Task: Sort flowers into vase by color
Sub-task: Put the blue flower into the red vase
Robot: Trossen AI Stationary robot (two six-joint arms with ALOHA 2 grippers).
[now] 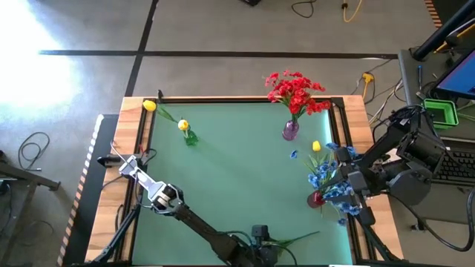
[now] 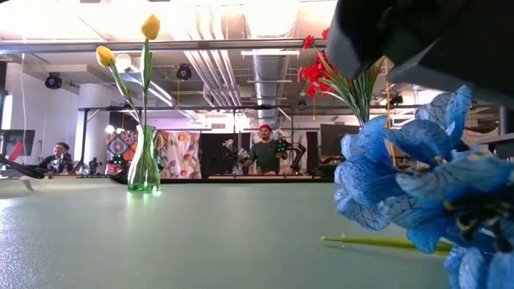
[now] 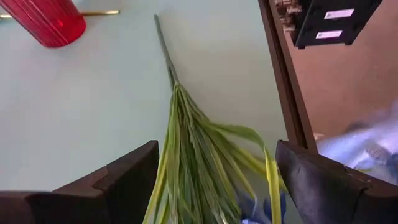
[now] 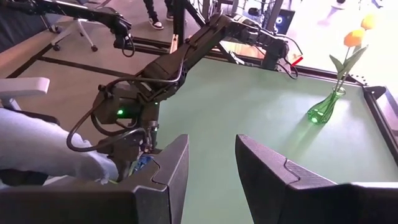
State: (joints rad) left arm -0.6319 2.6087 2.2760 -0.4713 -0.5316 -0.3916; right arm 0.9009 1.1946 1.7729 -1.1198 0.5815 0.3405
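Three vases are standing on the green-topped counter (image 1: 237, 170), each gathering one colour: a clear green glass vase (image 1: 191, 137) is holding two yellow tulip-headed flowers (image 1: 182, 125), a purple glass vase (image 1: 290, 130) is carrying the red clustered blooms (image 1: 295, 90), and a red ribbed vase (image 1: 316, 199) near the right edge is taking the blue blossoms (image 1: 325, 174). The left pincer (image 3: 214, 180) is hovering with its fingers spread wide on either side of a loose stem with long grassy green leaves (image 3: 193, 155) lying flat near the counter's front edge, not gripping it; this looks like lining up for a pick. The right pincer (image 4: 211, 180) is pointing across the counter from high above the blue bunch, its fingers partly apart with nothing showing between them. A stray yellow head (image 1: 316, 146) is lying between the purple and red vases.
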